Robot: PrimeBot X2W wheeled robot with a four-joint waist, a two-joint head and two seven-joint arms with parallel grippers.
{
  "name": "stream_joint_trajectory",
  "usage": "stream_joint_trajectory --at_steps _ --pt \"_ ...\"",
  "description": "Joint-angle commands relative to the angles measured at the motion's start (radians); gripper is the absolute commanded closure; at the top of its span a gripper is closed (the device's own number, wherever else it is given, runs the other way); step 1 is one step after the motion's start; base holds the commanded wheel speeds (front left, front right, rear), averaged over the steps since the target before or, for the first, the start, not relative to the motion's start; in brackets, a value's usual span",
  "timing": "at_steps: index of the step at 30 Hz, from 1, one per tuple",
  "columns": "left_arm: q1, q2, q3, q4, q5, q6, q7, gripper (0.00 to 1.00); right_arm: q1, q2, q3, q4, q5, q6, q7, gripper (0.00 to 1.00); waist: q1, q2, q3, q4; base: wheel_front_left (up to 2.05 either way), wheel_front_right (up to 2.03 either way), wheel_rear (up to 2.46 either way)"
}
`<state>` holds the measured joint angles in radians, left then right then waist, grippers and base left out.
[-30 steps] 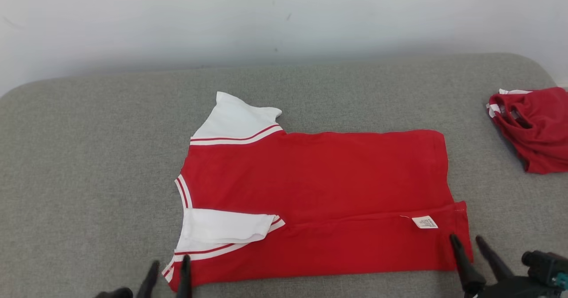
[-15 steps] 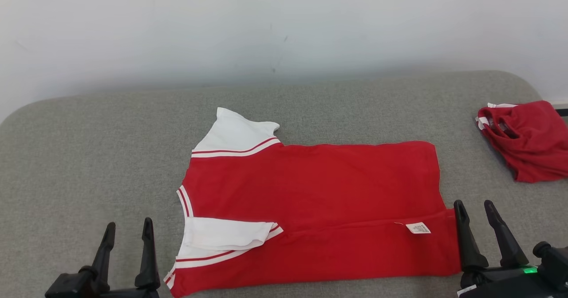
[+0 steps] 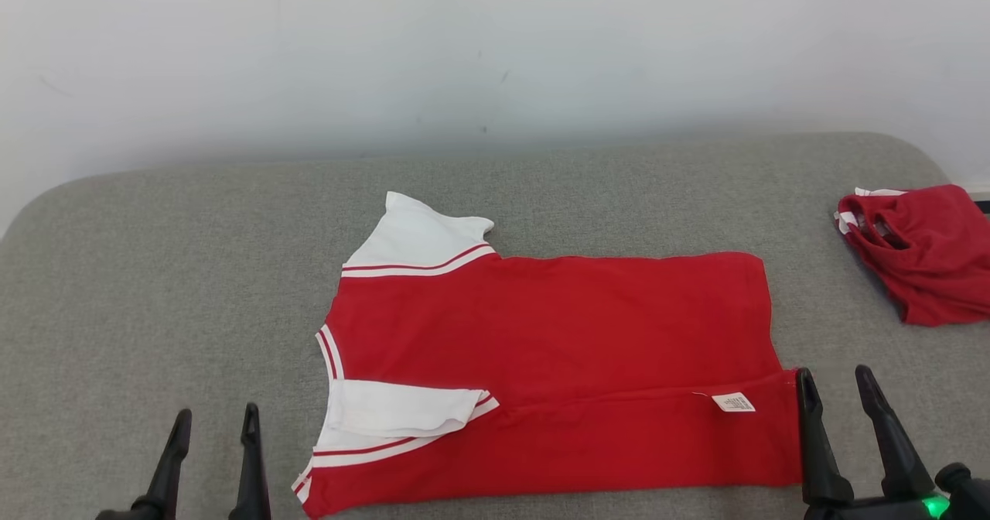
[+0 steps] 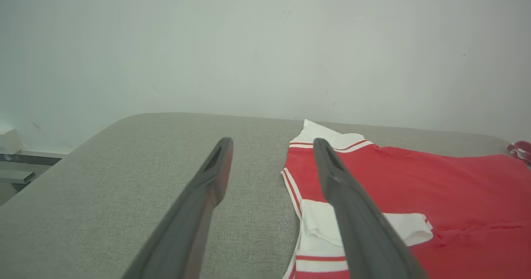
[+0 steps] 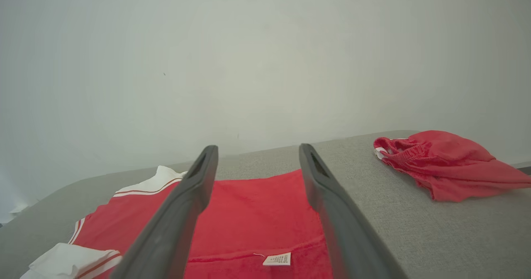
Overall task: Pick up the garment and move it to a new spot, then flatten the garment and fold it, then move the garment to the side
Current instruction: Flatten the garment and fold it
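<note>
The garment (image 3: 557, 334) is a red shirt with white sleeves and red-and-white trim, lying flat on the grey cushion with its near long edge folded over; a white label shows on the fold. It shows too in the left wrist view (image 4: 435, 192) and the right wrist view (image 5: 257, 212). My left gripper (image 3: 213, 419) stands open at the lower left, off the collar end of the garment, touching nothing. My right gripper (image 3: 835, 381) is open at the lower right, beside the hem corner, empty. Both pairs of fingers are raised clear of the cloth.
A second red piece of clothing (image 3: 924, 253) lies bunched at the cushion's far right edge, seen too in the right wrist view (image 5: 448, 165). The grey cushion (image 3: 170, 272) ends at a pale wall behind. Bare cushion lies to the garment's left and behind it.
Both grippers rose from the garment's near edge. The left one moved left, off the collar. The head camera tilted, shifting the whole picture downward.
</note>
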<state>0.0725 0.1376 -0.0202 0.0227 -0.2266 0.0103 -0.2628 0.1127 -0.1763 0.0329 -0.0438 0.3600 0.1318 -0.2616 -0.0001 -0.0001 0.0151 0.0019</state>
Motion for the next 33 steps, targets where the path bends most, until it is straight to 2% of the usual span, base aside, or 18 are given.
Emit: stream_joint_trajectory --at_steps 1,9,14,24,28,33 --pt "0.017 -0.005 0.007 -0.004 0.008 -0.001 -0.002 0.0 0.014 0.006 -0.004 -0.005 -0.005 -0.003 -0.004 0.0 0.0001 0.0001 0.002 0.002 0.0 0.0 0.0" --pt "0.024 -0.022 0.033 0.002 0.033 -0.025 -0.002 0.0 0.015 -0.001 -0.015 0.014 -0.011 -0.003 -0.004 0.0 0.0001 0.0001 0.024 -0.001 0.0 0.0 0.0" --pt "-0.071 0.015 0.02 0.03 0.04 -0.061 0.002 0.0 -0.045 -0.054 0.002 0.08 0.015 -0.003 0.002 0.0 0.0001 0.0001 0.057 -0.016 0.0 0.0 0.0" --pt "-0.492 0.119 -0.051 0.135 -0.016 -0.13 0.158 0.0 -0.364 -0.186 0.051 0.244 0.138 -0.003 0.151 0.0 0.0001 0.0001 0.212 -0.073 0.0 0.0 0.0" --pt "-0.672 0.158 -0.091 0.218 -0.06 -0.138 0.244 0.0 -0.522 -0.206 0.098 0.331 0.185 -0.003 0.228 0.0 0.0001 0.0001 0.292 -0.104 0.0 0.0 0.0" --pt "-0.878 0.194 -0.187 0.325 -0.117 -0.139 0.328 0.0 -0.694 -0.214 0.168 0.454 0.222 -0.003 0.283 0.0 0.0001 0.0001 0.378 -0.134 0.0 0.0 0.0"
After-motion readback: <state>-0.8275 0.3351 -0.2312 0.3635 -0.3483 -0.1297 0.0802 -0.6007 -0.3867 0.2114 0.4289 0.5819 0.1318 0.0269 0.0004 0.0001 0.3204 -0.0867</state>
